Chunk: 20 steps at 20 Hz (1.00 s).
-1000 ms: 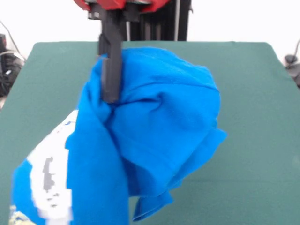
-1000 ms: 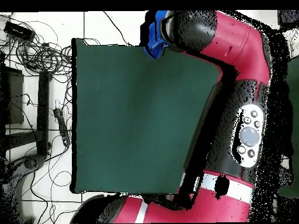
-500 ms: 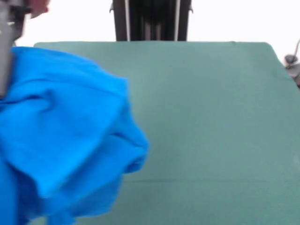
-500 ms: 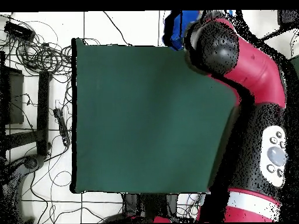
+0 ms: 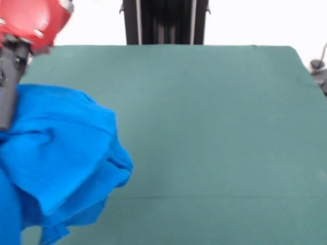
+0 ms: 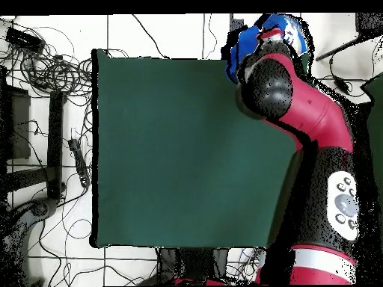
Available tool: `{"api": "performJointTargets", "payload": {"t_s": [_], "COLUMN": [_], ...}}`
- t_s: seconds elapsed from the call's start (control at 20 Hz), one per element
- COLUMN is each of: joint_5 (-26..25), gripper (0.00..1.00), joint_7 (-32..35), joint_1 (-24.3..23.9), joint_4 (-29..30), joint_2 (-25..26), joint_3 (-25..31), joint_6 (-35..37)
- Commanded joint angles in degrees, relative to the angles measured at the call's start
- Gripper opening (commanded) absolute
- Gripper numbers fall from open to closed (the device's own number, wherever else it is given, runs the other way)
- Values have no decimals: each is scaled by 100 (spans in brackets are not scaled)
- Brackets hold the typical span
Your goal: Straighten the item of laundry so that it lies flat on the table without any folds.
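The item of laundry (image 5: 56, 158), a bright blue T-shirt, hangs bunched and folded at the left edge of the front view, over the table's (image 5: 214, 127) left part. My gripper (image 5: 5, 122) shows as a black finger under the red wrist, shut on the shirt's upper folds. The shirt's lettering is hidden. In the overhead view the item of laundry (image 6: 258, 34) pokes out at the table's (image 6: 164, 149) top right corner, and my arm covers the gripper there.
My red arm (image 6: 299, 127) reaches along the table's right side in the overhead view. Cables (image 6: 52, 75) lie on the floor left of the table. A dark object (image 5: 318, 69) sits beyond the table's right edge in the front view.
The arm has swung from the table's middle to the left edge of the front view, carrying the hanging shirt with it. In the last half second the shirt dropped slightly lower.
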Motion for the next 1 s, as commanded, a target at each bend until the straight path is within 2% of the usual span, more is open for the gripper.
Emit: {"api": "performJointTargets", "payload": {"t_s": [0.05, 0.25, 0.75, 1.0], "joint_5": [-71, 51, 807, 1075], "gripper": [0, 0, 0, 0], "joint_7": [892, 948, 1380, 1285], "joint_1": [557, 613, 1240, 1340], "joint_4": [1163, 1067, 391, 322], "joint_2": [294, 324, 478, 489], "joint_3": [302, 282, -411, -504], "joint_6": [-385, -352, 340, 370]}}
